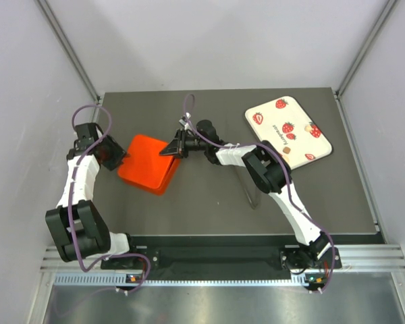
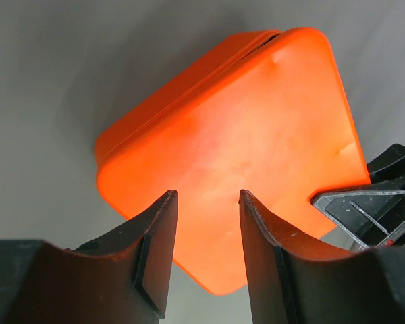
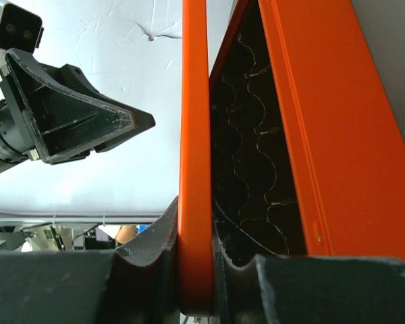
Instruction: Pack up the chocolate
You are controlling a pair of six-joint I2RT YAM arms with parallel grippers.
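chocolate [image 1: 291, 136]: loose on strawberry tray [image 1: 270, 111], well apart from orange box [image 1: 145, 162] | step: opening box (dark insert [image 3: 246, 135] showing) | right jaws clenched on lid edge [image 3: 192, 135] | left jaws released at box's left side | next: likely swing lid wide, brace base

Overhead view down on the whole table [image 1: 209, 209]; both wrist views close on the shared orange box [image 2: 256, 155].

Bent left arm reaches forward; left gripper [image 2: 208, 202] jaws partly apart, seemingly gripping nothing. Bent right arm stretches leftward; right gripper [image 3: 194, 233] pinched tight on lid [image 3: 193, 101] edge.
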